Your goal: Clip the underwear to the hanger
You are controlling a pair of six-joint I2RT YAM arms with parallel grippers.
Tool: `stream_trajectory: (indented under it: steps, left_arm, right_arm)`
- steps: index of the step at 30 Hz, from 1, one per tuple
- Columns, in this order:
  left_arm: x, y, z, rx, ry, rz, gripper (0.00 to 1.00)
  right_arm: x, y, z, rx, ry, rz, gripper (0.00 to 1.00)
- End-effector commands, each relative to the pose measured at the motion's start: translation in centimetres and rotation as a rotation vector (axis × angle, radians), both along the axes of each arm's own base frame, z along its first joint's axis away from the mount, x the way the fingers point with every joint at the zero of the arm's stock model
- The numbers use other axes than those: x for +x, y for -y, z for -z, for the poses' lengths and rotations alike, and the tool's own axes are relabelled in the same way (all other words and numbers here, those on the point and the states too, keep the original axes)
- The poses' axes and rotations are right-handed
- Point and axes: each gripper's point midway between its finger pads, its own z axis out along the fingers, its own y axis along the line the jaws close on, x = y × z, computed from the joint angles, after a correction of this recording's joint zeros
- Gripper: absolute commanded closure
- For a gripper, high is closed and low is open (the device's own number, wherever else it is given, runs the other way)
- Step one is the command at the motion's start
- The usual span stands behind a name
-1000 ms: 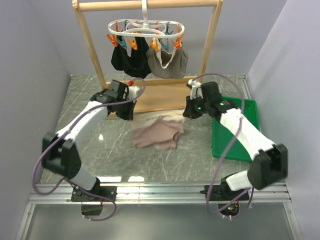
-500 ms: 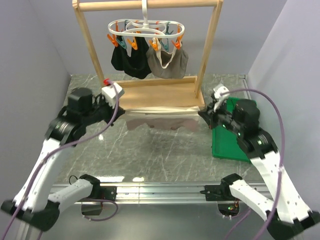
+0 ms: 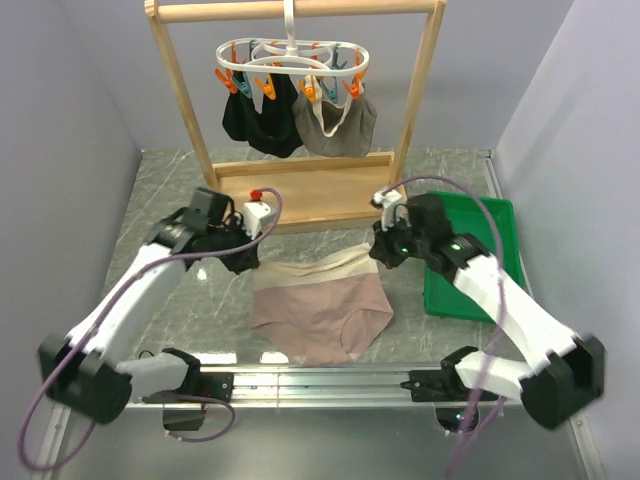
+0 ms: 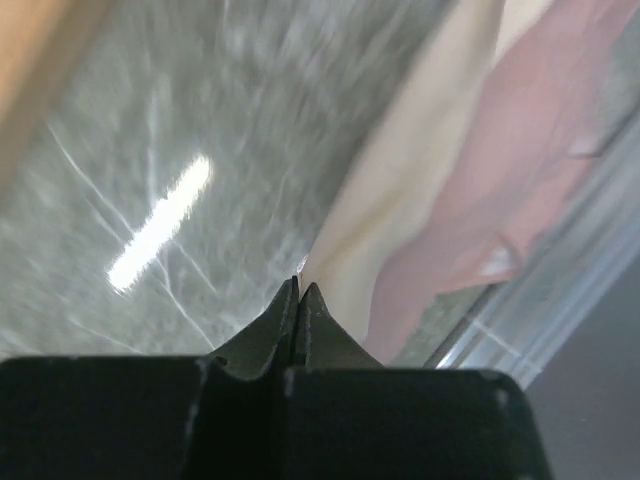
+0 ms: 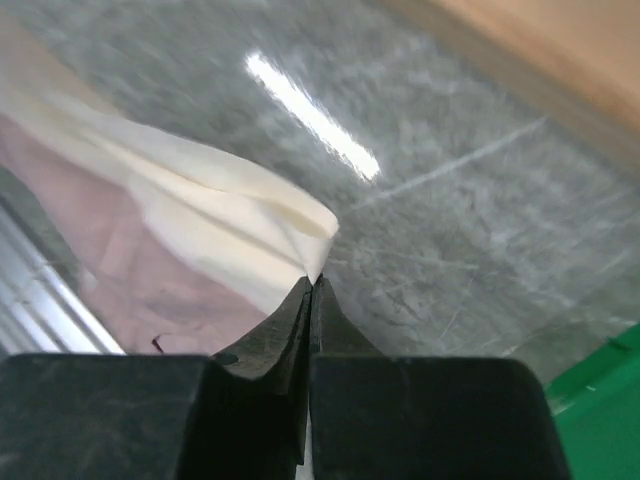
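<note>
Grey marbled tabletop (image 3: 170,185) fills the space from the metal rail (image 3: 320,382) at the arm bases back to the rack. Nearest me, the underwear (image 3: 320,312) is spread flat and wide, its narrow end toward the rail and its cream waistband on the far side. The fabric looks soft and matte, dusty pink, and sags slightly between its corners.

I have the left gripper (image 3: 252,266) pinched tight on the left waistband corner and the right gripper (image 3: 379,257) pinched on the right one. Both wrist views show the fingertips closed to a sliver with cream cloth bunched at the tips. I judge this two-corner hold serves to lay the underwear out flat on the table, with the waistband still slack and creased. I cannot tell whether the lower part rests on the marble or hangs just clear.

A glossy green tray (image 3: 505,225) sits to the right. Beyond stands the wooden rack (image 3: 175,85), and the hanger (image 3: 290,62), a white plastic oval with orange and teal pegs, hangs from its bar. It already carries a black garment (image 3: 258,122) and a grey-taupe garment (image 3: 338,125).
</note>
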Motion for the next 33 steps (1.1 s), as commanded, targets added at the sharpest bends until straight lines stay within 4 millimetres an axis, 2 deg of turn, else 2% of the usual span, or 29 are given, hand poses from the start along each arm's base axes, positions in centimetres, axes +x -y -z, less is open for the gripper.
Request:
stream_trajectory:
  steps: [1, 2, 3, 4, 5, 6, 7, 8, 9, 11, 12, 14, 15, 16, 18, 19, 21, 23, 24, 25, 26, 27, 28, 29, 31, 32, 33]
  left_arm:
    - [3.1, -1.0, 4.1, 0.091, 0.003, -0.106, 1.00]
    - [4.2, -1.1, 5.1, 0.106, 0.008, -0.140, 1.00]
    - [6.0, -0.9, 6.3, 0.115, 0.020, -0.166, 1.00]
    - [6.8, -0.9, 7.1, 0.130, 0.017, -0.187, 1.00]
    - [7.8, -1.1, 7.7, 0.149, 0.017, -0.217, 1.00]
    - [8.4, -0.9, 9.5, 0.170, -0.022, -0.222, 1.00]
    - [9.4, -0.6, 9.8, 0.161, -0.010, -0.224, 1.00]
    - [9.9, -0.5, 10.4, 0.167, -0.020, -0.234, 1.00]
    - [10.3, -0.3, 11.9, 0.179, -0.049, -0.239, 1.00]
    - [11.1, 0.2, 12.8, 0.175, -0.061, -0.238, 0.94]
    - [11.5, 0.3, 13.9, 0.190, -0.085, -0.241, 0.93]
    - [12.5, 0.4, 14.0, 0.188, -0.082, -0.264, 0.82]
    - [13.0, 0.0, 14.4, 0.203, -0.082, -0.291, 0.80]
    - [13.7, 0.2, 13.7, 0.188, -0.075, -0.311, 0.72]
    - [14.2, 0.1, 12.4, 0.160, -0.059, -0.327, 0.68]
    - [14.6, -0.3, 11.8, 0.148, -0.046, -0.343, 0.65]
    - [14.8, -0.6, 9.8, 0.113, -0.009, -0.348, 0.60]
    - [14.5, -1.0, 8.1, 0.050, -0.005, -0.354, 0.51]
    - [14.1, -1.4, 6.2, 0.005, 0.019, -0.352, 0.48]
    - [13.1, -1.0, 5.5, -0.042, 0.009, -0.318, 0.42]
    - [12.1, -1.0, 2.9, -0.096, 0.063, -0.297, 0.39]
    - [11.6, -1.4, 1.5, -0.133, 0.095, -0.297, 0.35]
    - [10.6, -1.4, 0.9, -0.168, 0.103, -0.292, 0.25]
    - [9.3, -1.4, -2.0, -0.224, 0.172, -0.273, 0.21]
    - [8.5, -1.4, -5.1, -0.299, 0.239, -0.293, 0.13]
    - [7.9, -1.6, -7.4, -0.347, 0.284, -0.317, 0.12]
    - [7.8, -1.7, -8.9, -0.375, 0.314, -0.335, 0.11]
  right_arm:
    - [3.0, -0.4, 4.0, -0.048, -0.052, 0.078, 1.00]
    - [3.8, -0.5, 5.9, -0.079, -0.085, 0.094, 1.00]
    - [4.9, -0.7, 6.6, -0.077, -0.069, 0.112, 1.00]
    - [5.7, -0.5, 7.6, -0.095, -0.074, 0.148, 1.00]
    - [6.2, -0.5, 9.9, -0.133, -0.121, 0.158, 1.00]
    - [7.1, -0.7, 10.5, -0.139, -0.121, 0.169, 1.00]
    - [7.7, -0.6, 12.5, -0.166, -0.173, 0.200, 0.97]
    - [8.4, -0.7, 12.8, -0.167, -0.180, 0.212, 0.94]
    - [9.0, -0.9, 13.3, -0.170, -0.182, 0.223, 0.90]
    - [9.9, -0.9, 14.6, -0.181, -0.217, 0.239, 0.85]
    - [10.2, -1.0, 14.9, -0.173, -0.237, 0.261, 0.82]
    - [10.9, -0.8, 15.1, -0.170, -0.247, 0.288, 0.67]
    - [11.1, -0.6, 15.1, -0.173, -0.249, 0.301, 0.64]
    - [11.4, -0.4, 14.8, -0.173, -0.245, 0.312, 0.59]
    - [11.9, 0.1, 13.3, -0.166, -0.208, 0.332, 0.47]
    - [12.1, 0.4, 12.7, -0.162, -0.192, 0.339, 0.44]
    - [12.8, 1.3, 10.2, -0.135, -0.142, 0.366, 0.39]
    - [12.9, 1.7, 7.4, -0.095, -0.098, 0.368, 0.39]
    - [12.7, 2.4, 6.5, -0.088, -0.090, 0.371, 0.39]
    - [12.2, 2.5, 4.1, -0.048, -0.043, 0.355, 0.39]
    - [11.9, 2.8, 3.2, -0.034, -0.023, 0.352, 0.38]
    - [11.7, 3.5, 2.0, -0.035, 0.024, 0.340, 0.37]
    - [10.9, 3.6, -0.4, 0.004, 0.083, 0.319, 0.33]
    - [10.5, 3.8, -1.2, 0.015, 0.110, 0.309, 0.30]
    - [9.3, 3.9, -4.3, 0.067, 0.188, 0.278, 0.24]
    - [9.2, 3.7, -5.8, 0.096, 0.233, 0.263, 0.23]
    - [8.9, 3.4, -6.9, 0.124, 0.264, 0.250, 0.23]
